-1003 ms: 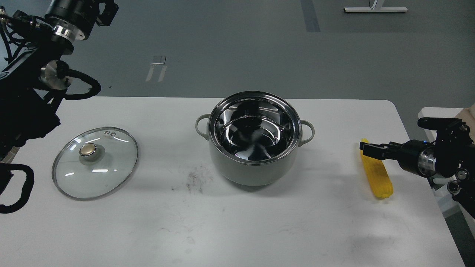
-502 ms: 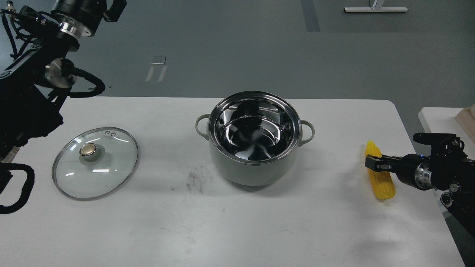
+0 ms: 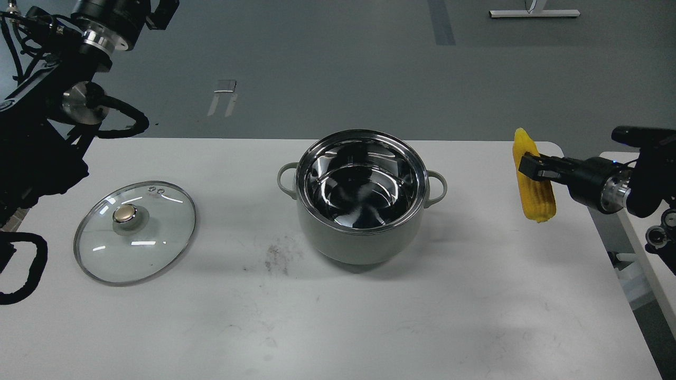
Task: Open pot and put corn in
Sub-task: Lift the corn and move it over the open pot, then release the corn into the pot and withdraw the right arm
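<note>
The pale grey-green pot (image 3: 362,240) stands open in the middle of the white table, its shiny steel inside empty. The yellow corn (image 3: 533,192) hangs above the table's right side, to the right of the pot. My right gripper (image 3: 531,168) comes in from the right and is shut on the corn's upper half. My left arm rises along the left edge; its far end (image 3: 158,11) is cut off at the top of the view, so its fingers do not show.
The round glass lid (image 3: 135,232) with a gold knob lies flat on the table's left side. The white table (image 3: 338,327) ends just right of the corn. A second white surface (image 3: 641,253) stands beyond that edge.
My right gripper closed on the corn lying on the table and lifted it well above the surface. The left arm has barely moved.
</note>
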Controlling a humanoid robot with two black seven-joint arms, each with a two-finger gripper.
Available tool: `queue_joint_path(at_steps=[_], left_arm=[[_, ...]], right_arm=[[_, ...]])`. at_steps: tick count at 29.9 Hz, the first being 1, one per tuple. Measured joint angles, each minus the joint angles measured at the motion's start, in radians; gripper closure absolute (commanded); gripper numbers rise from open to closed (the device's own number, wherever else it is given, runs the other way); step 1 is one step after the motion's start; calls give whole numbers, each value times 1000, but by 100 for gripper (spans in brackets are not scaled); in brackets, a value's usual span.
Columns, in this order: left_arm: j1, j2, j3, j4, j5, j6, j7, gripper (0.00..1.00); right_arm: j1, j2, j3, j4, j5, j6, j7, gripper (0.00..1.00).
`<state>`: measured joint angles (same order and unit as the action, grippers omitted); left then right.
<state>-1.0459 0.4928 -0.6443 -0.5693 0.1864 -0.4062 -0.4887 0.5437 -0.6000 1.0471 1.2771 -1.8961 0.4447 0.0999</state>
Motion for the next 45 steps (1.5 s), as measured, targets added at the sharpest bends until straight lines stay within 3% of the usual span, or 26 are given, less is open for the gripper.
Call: queue_joint_path(at_steps=[7, 12, 20, 25, 29, 36, 39, 41, 45], left_arm=[[-1, 0, 0, -23, -1, 8, 0, 3], [-2, 2, -1, -23, -1, 7, 1, 3], [-2, 24, -3, -23, -1, 3, 1, 3], [-2, 25, -7, -23, -1, 4, 1, 3], [-2, 22, -9, -23, -1, 6, 0, 3], [-4, 20, -9, -23, -1, 7, 0, 3], [-4, 21, -9, -23, -1, 7, 0, 3], [-4, 21, -9, -23, -1, 7, 0, 3], [-4, 21, -9, -23, -1, 7, 0, 3]], right_arm=[[154, 223, -12, 73, 5, 9, -39, 100], [270, 380, -168, -11, -6, 9, -47, 100], [343, 469, -385, -163, -19, -5, -48, 99], [347, 477, -409, -184, -32, -18, -48, 85], [347, 477, -412, -185, -34, -18, -48, 62], [343, 472, -423, -185, -34, -18, -47, 40], [340, 469, -432, -185, -33, -18, -46, 24], [339, 469, -434, -185, -32, -18, -46, 4], [340, 470, -434, -184, -29, -18, -46, 4]])
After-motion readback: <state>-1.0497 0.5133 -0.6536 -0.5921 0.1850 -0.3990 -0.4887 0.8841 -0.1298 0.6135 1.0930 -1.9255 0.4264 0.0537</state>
